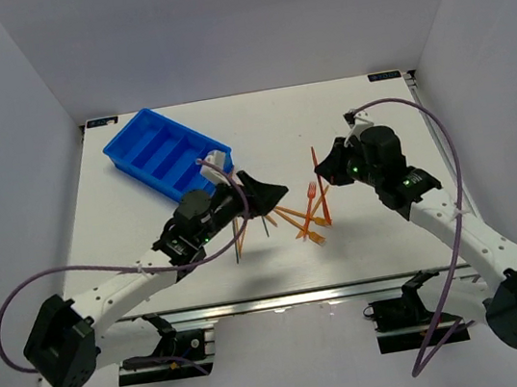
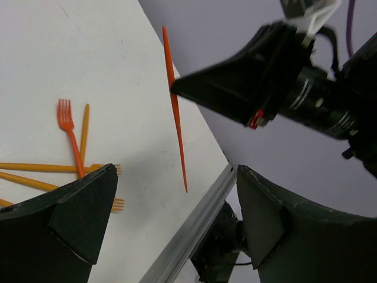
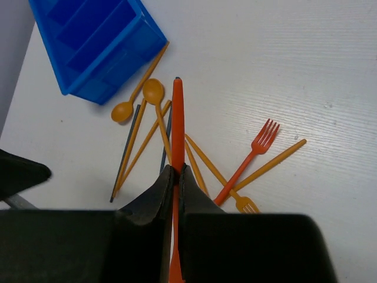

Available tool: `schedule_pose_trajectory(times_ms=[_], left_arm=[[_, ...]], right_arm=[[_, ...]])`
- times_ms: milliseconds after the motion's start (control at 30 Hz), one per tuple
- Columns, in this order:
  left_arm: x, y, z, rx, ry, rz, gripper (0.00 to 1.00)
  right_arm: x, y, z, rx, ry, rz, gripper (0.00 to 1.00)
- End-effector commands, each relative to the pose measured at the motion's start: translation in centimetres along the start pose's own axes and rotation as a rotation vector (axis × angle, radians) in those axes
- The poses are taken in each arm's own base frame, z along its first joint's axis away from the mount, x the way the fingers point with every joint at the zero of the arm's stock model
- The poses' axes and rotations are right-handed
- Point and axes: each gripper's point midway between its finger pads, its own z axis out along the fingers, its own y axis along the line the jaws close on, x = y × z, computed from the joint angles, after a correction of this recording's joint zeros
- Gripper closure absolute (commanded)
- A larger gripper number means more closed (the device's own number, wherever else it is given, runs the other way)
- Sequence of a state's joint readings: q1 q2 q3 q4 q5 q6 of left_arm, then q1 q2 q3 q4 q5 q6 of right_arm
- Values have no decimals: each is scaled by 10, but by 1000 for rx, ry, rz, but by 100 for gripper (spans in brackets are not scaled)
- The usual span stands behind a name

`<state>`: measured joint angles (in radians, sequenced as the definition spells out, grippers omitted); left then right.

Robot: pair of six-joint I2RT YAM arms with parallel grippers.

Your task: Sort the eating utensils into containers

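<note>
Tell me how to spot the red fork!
Start at the blue tray, then look across the pile of utensils lying beside it on the white table. At the pile's far side from the tray lies the red fork, flat on the table. The fork beside it is orange, and the other red piece is a prongless stick.

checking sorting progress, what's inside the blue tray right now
Nothing visible: all four compartments of the blue tray show bare blue floor from above. The corner nearest the left arm's wrist is covered by it, so that end cannot be checked.
</note>
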<state>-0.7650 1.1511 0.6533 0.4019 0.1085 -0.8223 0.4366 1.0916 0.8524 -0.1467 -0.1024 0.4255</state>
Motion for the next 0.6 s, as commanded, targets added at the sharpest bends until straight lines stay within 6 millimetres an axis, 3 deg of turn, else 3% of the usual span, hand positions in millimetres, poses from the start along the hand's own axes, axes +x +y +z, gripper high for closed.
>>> schedule_pose_trajectory(times_ms=[0,33,200,367,567], left_arm=[[2,-39,10,124,-18,54,9],[11,-46,10,143,0,69,10],[37,-46,28,135,75,141,16],[42,-50,44,143,109,166,28],[45,-31,54,63,115,199,30]], right_arm=[[-37,17,-12,-20,-113,72,100],[-36,18,-15,-17,-98,83,100],[-37,45,-21,-89,-85,115,100],[-33,63,-26,-148,-86,136,100],[-30,79,-32,-198,-78,135,100]])
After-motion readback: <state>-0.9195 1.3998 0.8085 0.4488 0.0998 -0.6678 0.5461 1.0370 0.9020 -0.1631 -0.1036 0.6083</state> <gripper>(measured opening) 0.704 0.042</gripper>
